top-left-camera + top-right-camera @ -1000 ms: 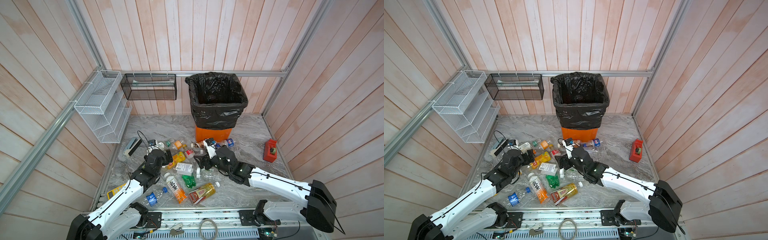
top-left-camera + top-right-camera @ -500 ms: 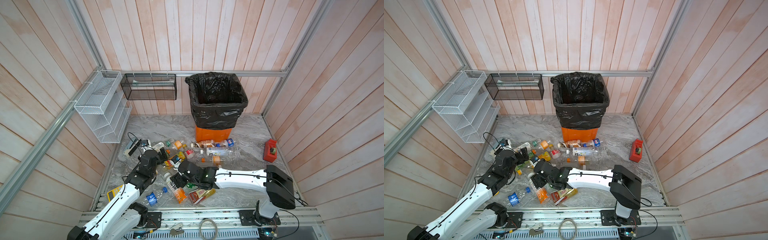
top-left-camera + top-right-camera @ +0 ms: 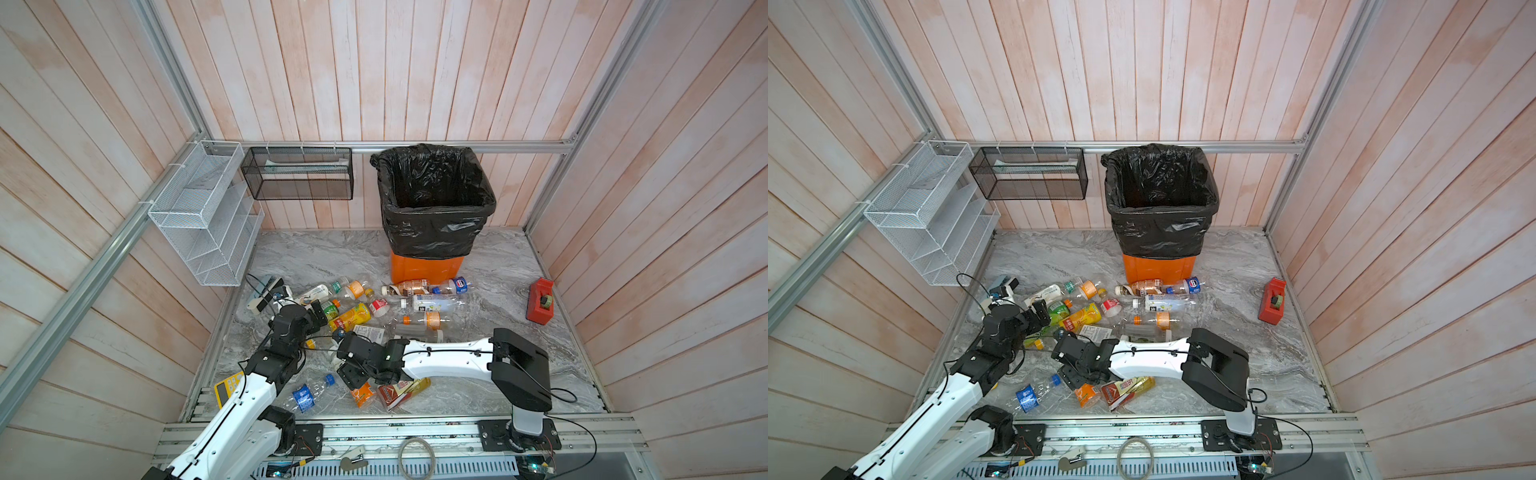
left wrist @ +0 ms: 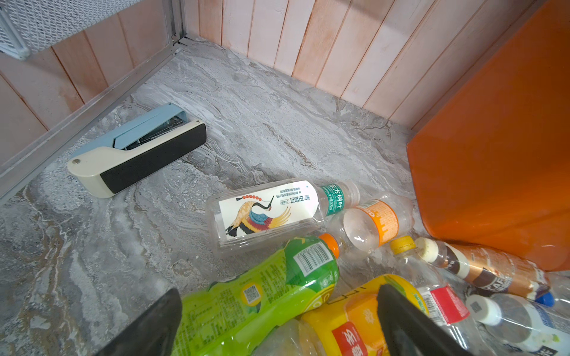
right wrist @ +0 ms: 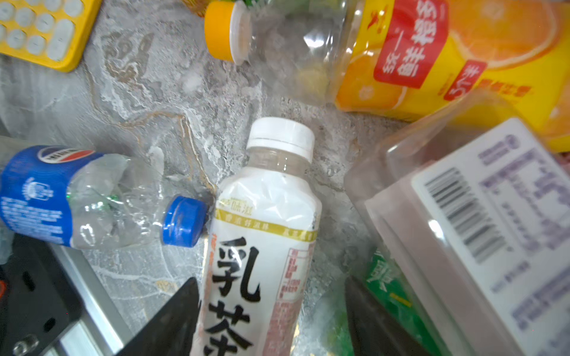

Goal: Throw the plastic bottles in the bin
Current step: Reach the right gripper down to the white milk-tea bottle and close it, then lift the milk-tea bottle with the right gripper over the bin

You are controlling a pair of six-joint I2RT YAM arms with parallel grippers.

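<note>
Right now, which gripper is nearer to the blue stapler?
Left. The left gripper is over the green bottle, near the blue stapler; the right gripper is farther, astride the milk tea bottle.

Twin views look down; wrist cameras skim bottles (image 4: 268, 212).

Grey marble tabletop (image 3: 498, 374) is carrying: bin (image 3: 428, 270) standing at 12, plastic bottles (image 3: 438, 303) lying centre to 8, tape dispenser (image 3: 540, 301) at 3, stapler (image 4: 138, 151) at 10, calculator (image 3: 227, 387) at 7.
</note>
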